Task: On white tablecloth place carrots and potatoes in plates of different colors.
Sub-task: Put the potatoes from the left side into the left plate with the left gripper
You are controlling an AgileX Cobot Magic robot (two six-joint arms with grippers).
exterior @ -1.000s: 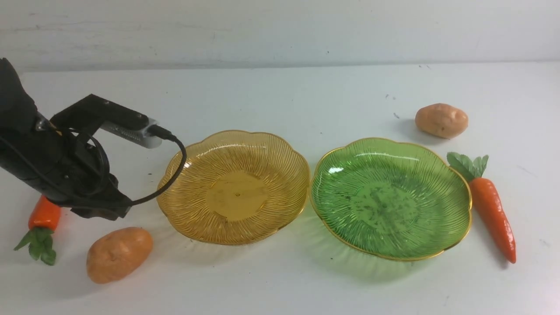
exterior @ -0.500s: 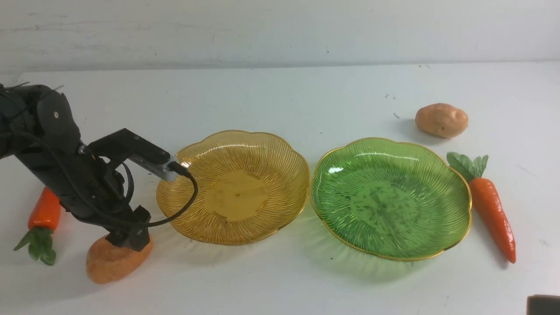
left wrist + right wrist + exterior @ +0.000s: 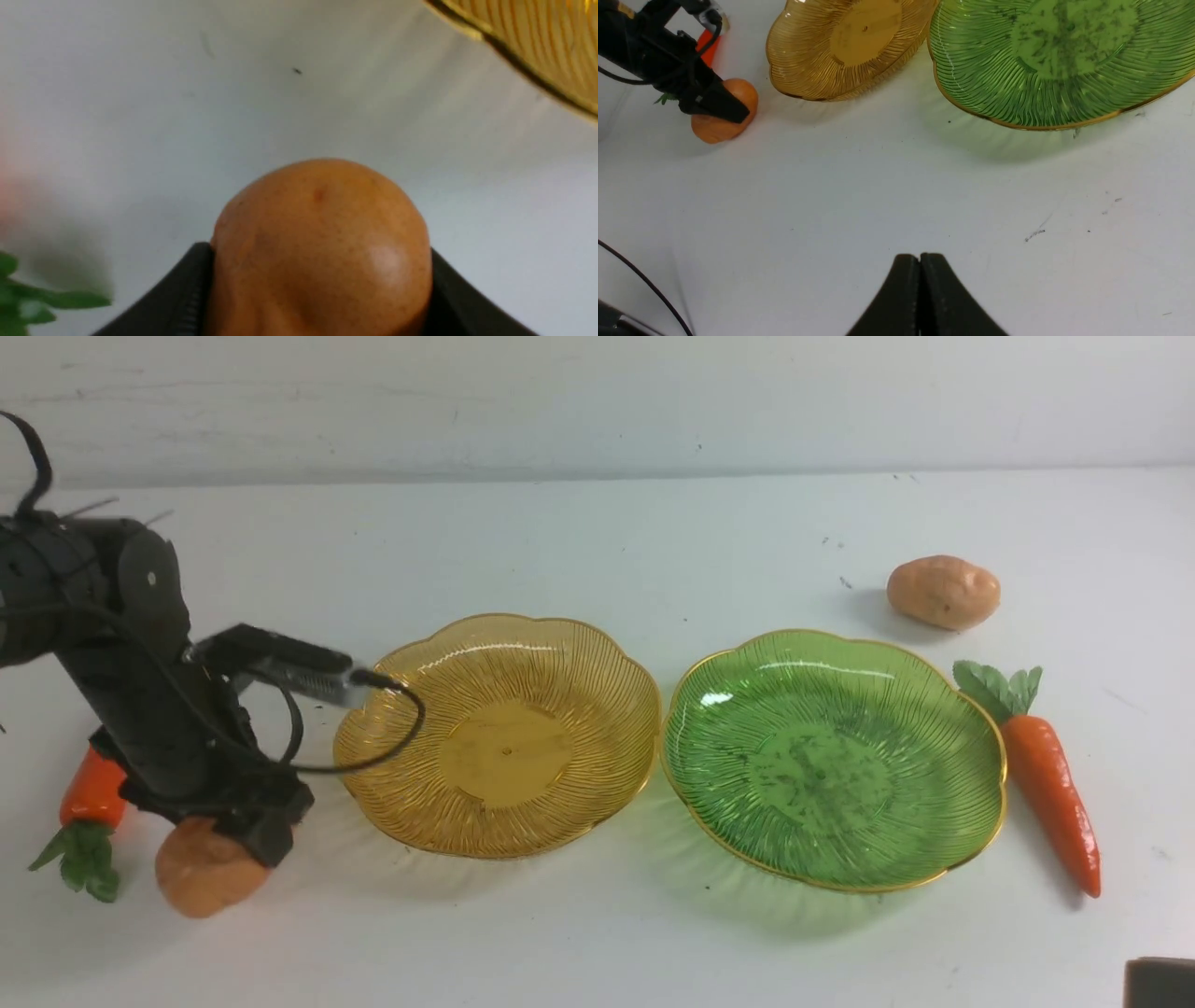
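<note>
That potato [image 3: 210, 873] is clamped in the left tool [image 3: 320, 280], beside the amber plate [image 3: 507, 747], so I'd call this the pick-up step. Next it needs lifting over the gold rim, probably onto amber. Right tool [image 3: 920, 256] is closed, holding nothing.

The left plate [image 3: 507, 751] looks like translucent ribbed plastic, amber and glossy, with a shiny gold rim; the right plate [image 3: 831, 770] has the same ribbed, see-through plastic look in green. Both carrots, left [image 3: 93, 791] and right [image 3: 1050, 793], are glossy and smooth. The near potato [image 3: 210, 873] and far potato [image 3: 943, 593] have a dimpled skin with a soft sheen. The tablecloth [image 3: 597, 933] looks smooth and largely matt. The end effector on the left [image 3: 257, 835] is matt black.
</note>
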